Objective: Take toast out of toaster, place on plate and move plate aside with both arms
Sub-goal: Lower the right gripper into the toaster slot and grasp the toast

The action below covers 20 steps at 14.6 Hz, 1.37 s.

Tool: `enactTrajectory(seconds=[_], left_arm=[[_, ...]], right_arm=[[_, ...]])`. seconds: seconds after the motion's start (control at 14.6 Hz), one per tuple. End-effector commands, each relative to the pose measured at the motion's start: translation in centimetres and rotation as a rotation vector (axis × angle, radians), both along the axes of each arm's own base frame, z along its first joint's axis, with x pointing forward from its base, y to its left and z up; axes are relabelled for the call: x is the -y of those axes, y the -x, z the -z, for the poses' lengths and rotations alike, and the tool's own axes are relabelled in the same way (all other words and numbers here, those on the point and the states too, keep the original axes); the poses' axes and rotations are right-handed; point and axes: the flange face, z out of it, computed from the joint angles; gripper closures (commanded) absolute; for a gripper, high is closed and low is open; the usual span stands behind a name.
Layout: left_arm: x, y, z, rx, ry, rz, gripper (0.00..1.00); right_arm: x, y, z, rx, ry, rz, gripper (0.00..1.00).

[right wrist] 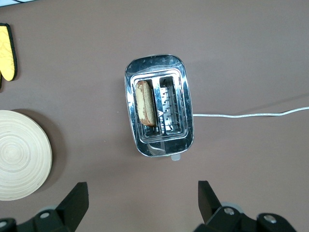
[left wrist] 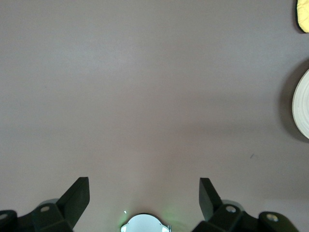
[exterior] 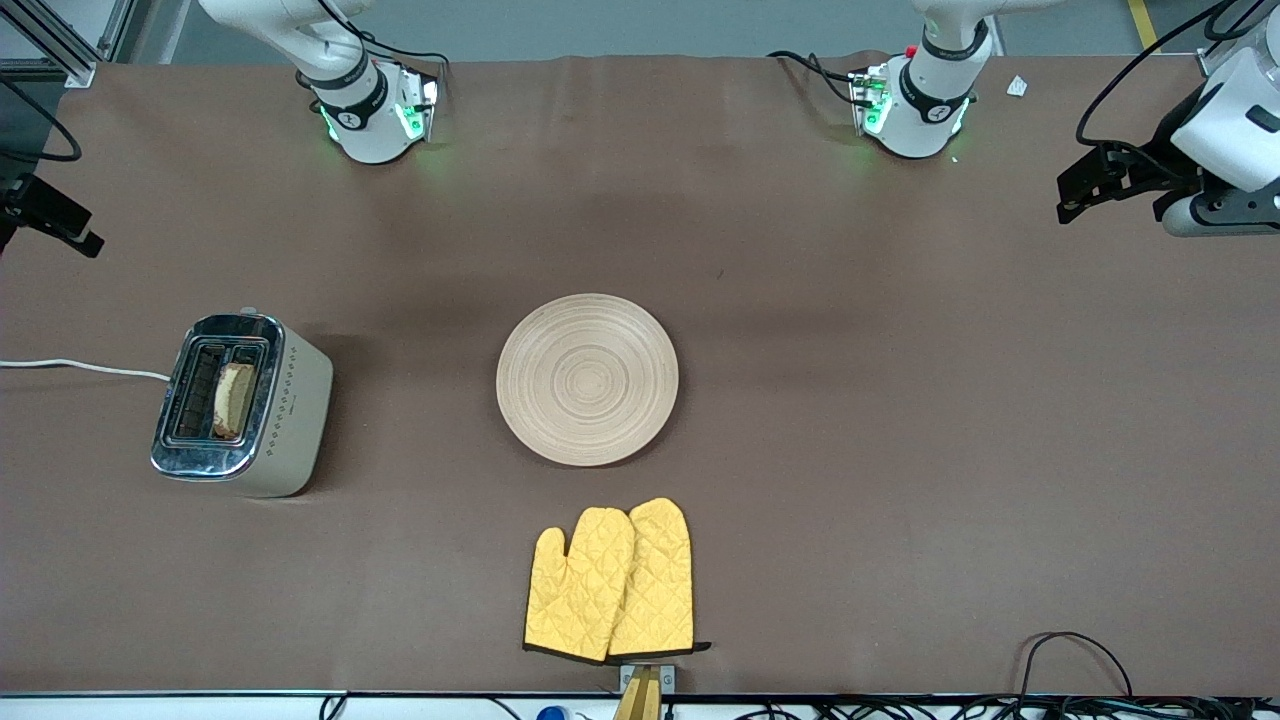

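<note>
The toast (exterior: pixel 233 398) stands upright in one slot of a silver toaster (exterior: pixel 240 405) at the right arm's end of the table; the right wrist view shows it too (right wrist: pixel 145 103). The plate (exterior: pixel 587 379) lies bare at the table's middle. My right gripper (right wrist: pixel 143 190) is open and empty, high over the table's edge at the right arm's end (exterior: pixel 55 218), apart from the toaster (right wrist: pixel 159 106). My left gripper (left wrist: pixel 144 186) is open and empty, high over bare table at the left arm's end (exterior: pixel 1085 190). The plate's rim shows in the left wrist view (left wrist: pixel 301 108) and the right wrist view (right wrist: pixel 19 154).
Two yellow oven mitts (exterior: pixel 612 582) lie nearer to the front camera than the plate. The toaster's white cord (exterior: pixel 80 367) runs off the table's edge at the right arm's end. The toaster's second slot (right wrist: pixel 170 104) holds nothing.
</note>
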Motion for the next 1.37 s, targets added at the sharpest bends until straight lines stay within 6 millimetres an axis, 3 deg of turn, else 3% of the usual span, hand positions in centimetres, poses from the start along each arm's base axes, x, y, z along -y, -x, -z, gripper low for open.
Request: enactTrajectory(seconds=[0.0,0.27,0.55,0.75,1.1,1.3], left_arm=[[-0.2,-0.2,-0.5,0.003,-0.002,0.013,0.0],[-0.3,-0.2,-0.5,0.003,0.0,0.011,0.0],[-0.3,-0.2,-0.6,0.005,0.0,0.01,0.0],[-0.1,-0.3,-0.4,0.002,-0.001,0.013,0.0],[0.1,-0.3,-0.4,0.002,0.0,0.016,0.0],[0.3,-0.3,-0.3,0.0,-0.001,0.019,0.0]], right_arm=[[0.0,0.1,-0.2,-0.001,-0.017,-0.011,0.0],[0.0,-0.1,-0.1,0.004,-0.014,-0.009,0.0],[-0.5,-2.2,2.4,-0.016,-0.003,-0.016,0.0],[-0.5,-5.6,8.4,-0.095,0.013,-0.007,0.0],[-2.4,-10.2,18.6,-0.179,0.006,-0.058,0.0],[-1.4,-11.9,24.0,-0.213,0.021,-0.068,0.0]])
